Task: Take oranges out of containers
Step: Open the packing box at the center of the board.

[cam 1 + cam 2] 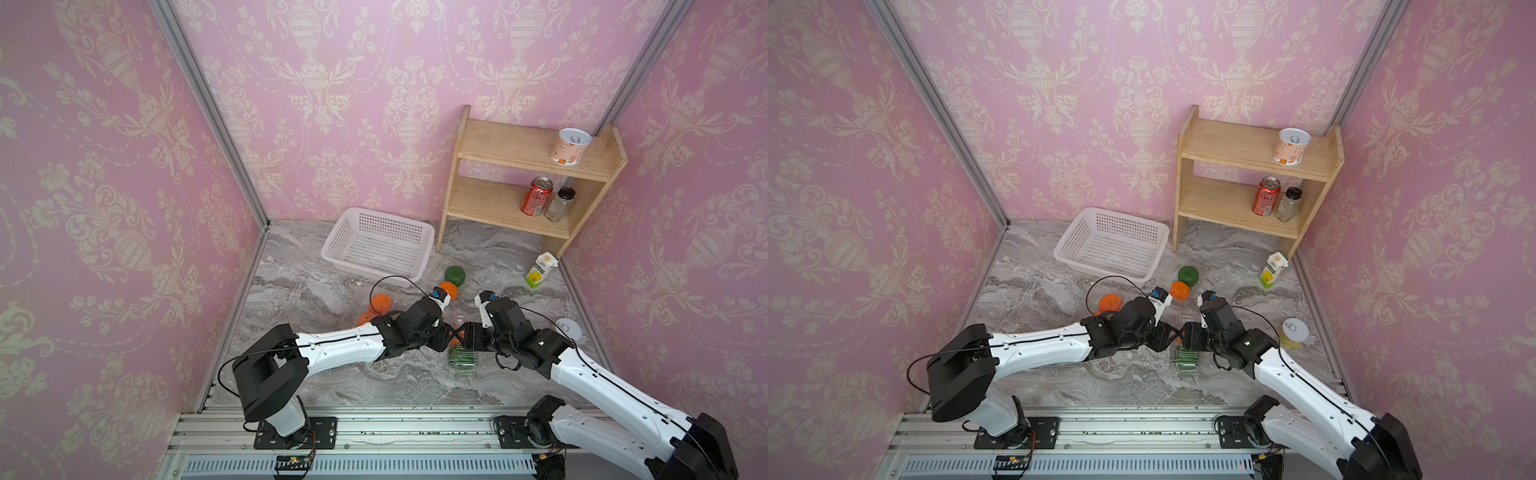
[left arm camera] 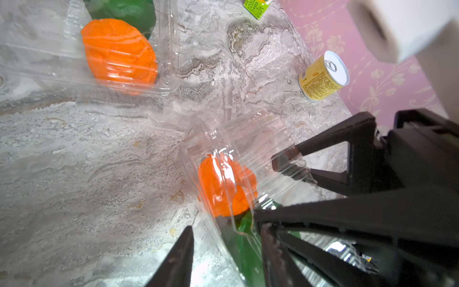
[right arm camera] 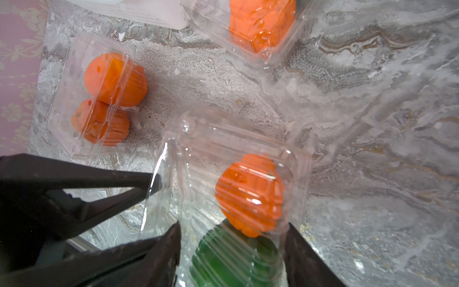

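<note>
Two clear containers lie on the marble floor, and a third is held up above it. The middle container (image 1: 462, 361) (image 3: 238, 139) holds one orange fruit (image 3: 248, 193) (image 2: 223, 184) and one green orange (image 3: 233, 258). My right gripper (image 3: 233, 228) straddles its green end, both fingers against the walls, shut on it. My left gripper (image 2: 226, 231) is open around that container's side lip, one finger still clear of the plastic. The left container (image 3: 74, 74) holds two oranges (image 1: 380, 303). In the back container (image 2: 166, 49) lie an orange one (image 1: 449, 289) and a green one (image 1: 455, 275).
A white perforated basket (image 1: 332, 249) sits at the back. A wooden shelf (image 1: 498, 145) with a red can (image 1: 536, 195), a jar and a tin stands back right. A juice carton (image 1: 540, 270) and a yellow can (image 2: 320, 79) stand near the right wall.
</note>
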### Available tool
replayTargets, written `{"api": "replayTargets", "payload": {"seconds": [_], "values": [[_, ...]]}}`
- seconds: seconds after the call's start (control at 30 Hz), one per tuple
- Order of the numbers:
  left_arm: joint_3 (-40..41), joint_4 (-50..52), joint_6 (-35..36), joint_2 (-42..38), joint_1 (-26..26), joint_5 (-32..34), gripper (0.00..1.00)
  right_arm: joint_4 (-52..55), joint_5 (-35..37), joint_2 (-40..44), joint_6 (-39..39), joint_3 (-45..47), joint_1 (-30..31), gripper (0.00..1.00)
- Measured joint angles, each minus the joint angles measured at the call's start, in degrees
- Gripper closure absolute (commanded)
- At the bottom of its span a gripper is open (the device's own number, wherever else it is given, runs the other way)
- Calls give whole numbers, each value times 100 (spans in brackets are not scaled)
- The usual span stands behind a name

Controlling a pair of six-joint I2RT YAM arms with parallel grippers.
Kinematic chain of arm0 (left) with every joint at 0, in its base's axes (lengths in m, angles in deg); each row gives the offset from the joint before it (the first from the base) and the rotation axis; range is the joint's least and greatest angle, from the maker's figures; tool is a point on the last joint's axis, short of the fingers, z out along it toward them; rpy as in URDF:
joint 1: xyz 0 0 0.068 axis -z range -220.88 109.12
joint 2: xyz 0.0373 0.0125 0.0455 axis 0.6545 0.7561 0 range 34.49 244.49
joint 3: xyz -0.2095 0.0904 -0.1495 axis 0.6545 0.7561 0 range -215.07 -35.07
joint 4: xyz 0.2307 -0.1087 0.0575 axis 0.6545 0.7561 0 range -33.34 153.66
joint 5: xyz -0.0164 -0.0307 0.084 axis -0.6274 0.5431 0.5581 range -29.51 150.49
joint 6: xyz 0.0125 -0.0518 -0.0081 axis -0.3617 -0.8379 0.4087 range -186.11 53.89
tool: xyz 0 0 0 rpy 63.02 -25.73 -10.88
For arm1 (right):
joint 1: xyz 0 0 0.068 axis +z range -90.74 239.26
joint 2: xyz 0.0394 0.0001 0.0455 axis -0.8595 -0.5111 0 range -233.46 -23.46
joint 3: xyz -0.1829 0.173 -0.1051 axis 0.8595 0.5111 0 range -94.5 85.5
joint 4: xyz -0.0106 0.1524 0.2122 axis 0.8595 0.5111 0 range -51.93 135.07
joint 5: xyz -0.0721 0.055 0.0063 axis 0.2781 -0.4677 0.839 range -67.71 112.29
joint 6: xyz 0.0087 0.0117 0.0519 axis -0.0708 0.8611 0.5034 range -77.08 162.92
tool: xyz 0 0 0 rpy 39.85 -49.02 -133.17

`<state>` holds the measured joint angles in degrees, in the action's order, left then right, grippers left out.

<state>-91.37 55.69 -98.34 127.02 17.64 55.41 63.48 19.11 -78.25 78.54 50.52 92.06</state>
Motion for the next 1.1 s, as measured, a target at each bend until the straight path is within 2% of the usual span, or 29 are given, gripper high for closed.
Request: {"api": "replayTargets", "payload": {"seconds": [0.17,0.2,0.27,1.1], "values": [[-127,90,4,103,35,50,79,-57,2,-13,44,39,4,38],[-157,109,9,144,44,50,84,-66,9,-13,46,46,4,39],[-197,153,33,186,44,76,100,-68,26,-15,46,74,4,39],[-203,544,304,0,66,573,100,-208,68,496,330,463,24,42]]}}
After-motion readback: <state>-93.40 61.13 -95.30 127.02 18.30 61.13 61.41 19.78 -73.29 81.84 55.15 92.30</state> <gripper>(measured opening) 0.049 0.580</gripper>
